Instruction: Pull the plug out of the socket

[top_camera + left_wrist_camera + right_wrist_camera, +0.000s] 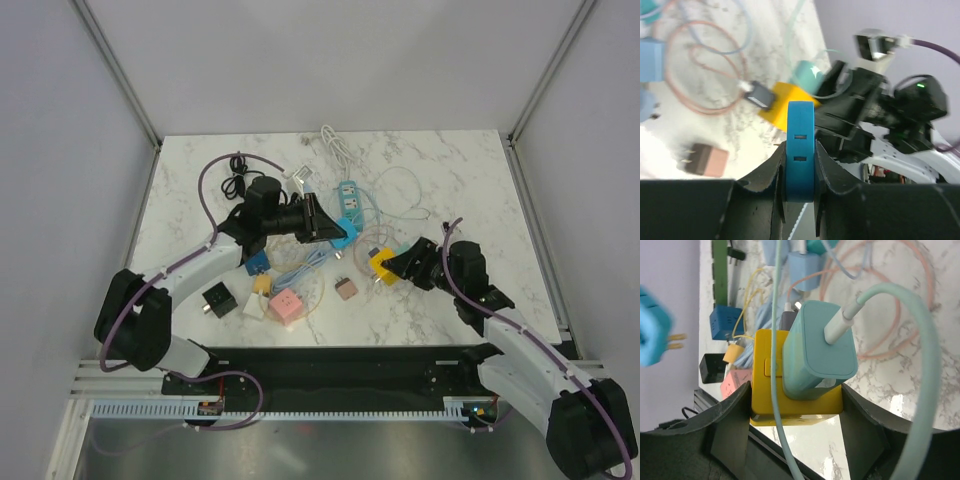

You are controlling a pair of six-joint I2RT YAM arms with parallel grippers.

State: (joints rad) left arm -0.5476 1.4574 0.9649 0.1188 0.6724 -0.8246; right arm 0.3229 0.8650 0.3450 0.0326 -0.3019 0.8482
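Grip state, left gripper (800, 150): fingers closed to a narrow gap on the flat sides of the blue plug (800, 145), which hangs above the middle of the worktop (450, 170). In the right wrist view its brass prongs (674, 340) are bare and well apart from any socket, so I judge this plug already free. Right gripper (795, 407): fingers spread wide and clamped on opposite sides of the yellow socket cube (765, 385), right of centre and toward the near edge. A teal charger (820, 350) sits in one face of the cube, with a white cable connector (842, 322) in its end; a small grey plug (760, 95) sits in another face. Handling estimate: all bodies are rigid moulded plastic, light, with smooth, somewhat glossy faces, so a squeeze on the flat sides should hold but may slide if the pull is off-axis. The cube is too light to stay put alone and needs the bracing grip. If the charger is next, grasp its body, not the soft cable, and pull straight along the prongs.
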